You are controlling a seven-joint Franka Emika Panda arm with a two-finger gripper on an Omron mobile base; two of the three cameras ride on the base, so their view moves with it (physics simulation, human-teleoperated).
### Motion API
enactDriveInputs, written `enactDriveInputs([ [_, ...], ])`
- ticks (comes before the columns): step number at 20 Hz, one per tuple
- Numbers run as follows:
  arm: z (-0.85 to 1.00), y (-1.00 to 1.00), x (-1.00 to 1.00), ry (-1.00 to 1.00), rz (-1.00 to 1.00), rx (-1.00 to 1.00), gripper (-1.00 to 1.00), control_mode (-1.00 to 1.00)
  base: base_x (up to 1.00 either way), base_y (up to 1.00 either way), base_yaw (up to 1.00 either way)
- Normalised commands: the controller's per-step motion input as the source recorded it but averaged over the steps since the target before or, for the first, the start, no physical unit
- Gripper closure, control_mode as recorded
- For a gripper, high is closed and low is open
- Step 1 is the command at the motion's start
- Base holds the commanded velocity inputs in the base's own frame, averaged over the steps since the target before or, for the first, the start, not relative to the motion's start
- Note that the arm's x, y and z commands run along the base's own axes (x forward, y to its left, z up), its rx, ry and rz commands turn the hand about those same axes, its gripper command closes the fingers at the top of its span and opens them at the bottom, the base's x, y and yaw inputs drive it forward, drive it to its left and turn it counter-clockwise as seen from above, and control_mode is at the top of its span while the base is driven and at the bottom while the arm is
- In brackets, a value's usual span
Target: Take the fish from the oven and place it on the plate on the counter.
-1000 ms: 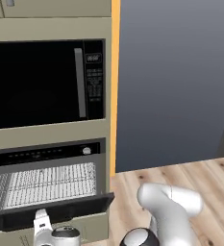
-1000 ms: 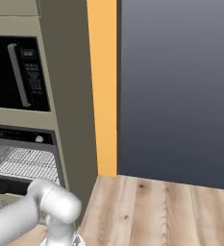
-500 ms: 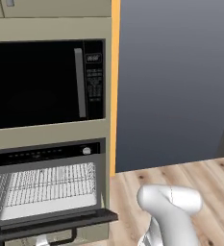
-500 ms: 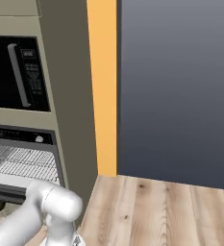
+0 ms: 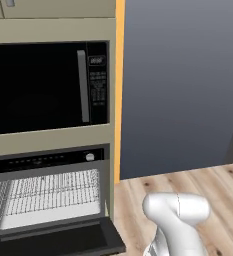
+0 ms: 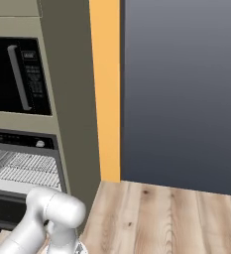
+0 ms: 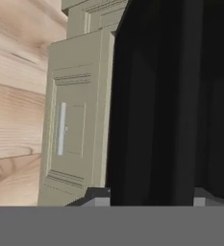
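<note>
Oven point(image 5: 48, 200) door lies open with the wire racks point(image 5: 45, 192) bare to view, while the arm point(image 5: 180, 225) is folded low in front.

In the left base view the oven sits under the black microwave point(image 5: 43, 87), its door point(image 5: 58, 242) dropped flat and its control strip carrying one small silver knob point(image 5: 90, 156). The grey racks show inside the cavity, but the fish cannot be made out on them from here. The right base view gives the same oven point(image 6: 20, 166) from the other side, with the white arm point(image 6: 47, 218) bent before it over the wooden floor point(image 6: 161, 218). The hand view looks close along a black panel point(image 7: 171, 105) beside a beige cabinet door point(image 7: 72, 125) with a small pale handle. Whether the end effector is open or closed cannot be told from these views.
</note>
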Motion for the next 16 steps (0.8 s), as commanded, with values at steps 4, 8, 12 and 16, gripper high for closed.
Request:
enactDriveInputs([
  [4, 0.0, 0.0, -0.06, 0.0, 0.0, 0.0, -1.0, -1.0, 0.0, 0.0, 0.0],
  [8, 0.15, 0.01, -0.54, -0.08, 0.02, 0.0, -1.0, -1.0, 0.0, 0.0, 0.0],
  [12, 0.83, 0.05, -1.0, -0.25, 0.09, 0.0, -1.0, -1.0, 0.0, 0.0, 0.0],
  [16, 0.99, 0.1, -1.0, -0.27, 0.16, 0.0, -1.0, -1.0, 0.0, 0.0, 0.0],
])
